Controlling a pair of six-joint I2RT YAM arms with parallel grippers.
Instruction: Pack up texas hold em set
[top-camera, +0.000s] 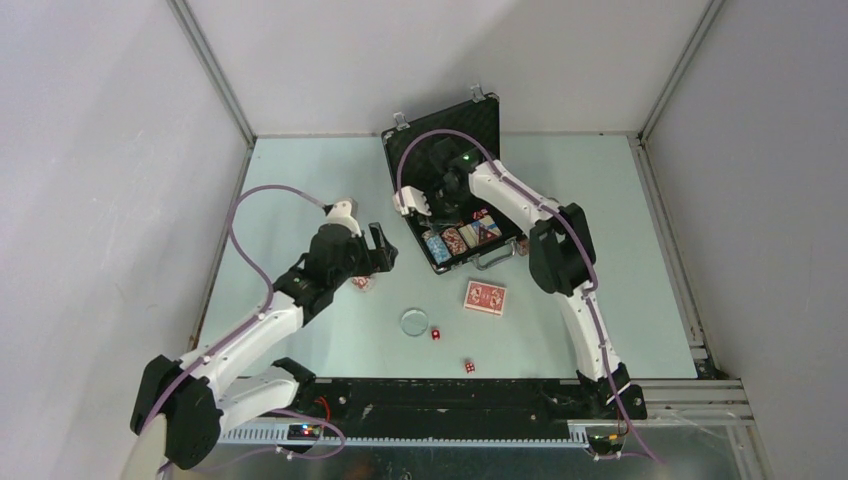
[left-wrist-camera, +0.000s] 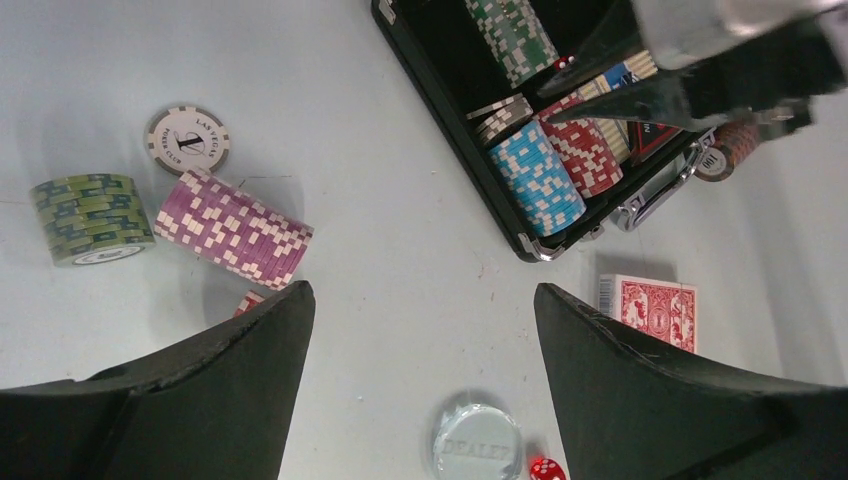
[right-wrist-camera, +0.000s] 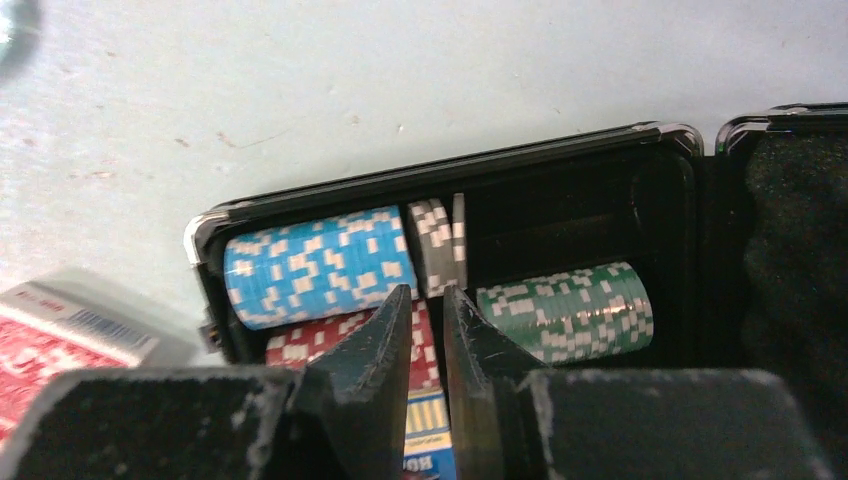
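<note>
Right tool (right-wrist-camera: 428, 340) nearly closed over briefcase (right-wrist-camera: 440, 175); left tool (left-wrist-camera: 420, 380) wide, empty.

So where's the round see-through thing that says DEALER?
The clear dealer disc lies flat on the table in the top view, in front of the open case, beside a red die, left of the red card deck.

The black briefcase (top-camera: 470, 130) lies open at the far middle of the worktop, its foam-lined lid up and its silver handle (top-camera: 497, 256) on the near side. In its tray lie a blue chip stack (right-wrist-camera: 320, 265), a red stack (left-wrist-camera: 583, 152), a green stack (right-wrist-camera: 565, 310) and a few grey chips (right-wrist-camera: 432, 245), all on their sides. Left of the case lie a purple stack (left-wrist-camera: 235, 228), an olive stack (left-wrist-camera: 90, 218) and one white chip (left-wrist-camera: 187, 139). Near the case sit the red-backed cards (top-camera: 485, 296), the clear disc (top-camera: 414, 321) and two red dice (top-camera: 436, 333).
</note>
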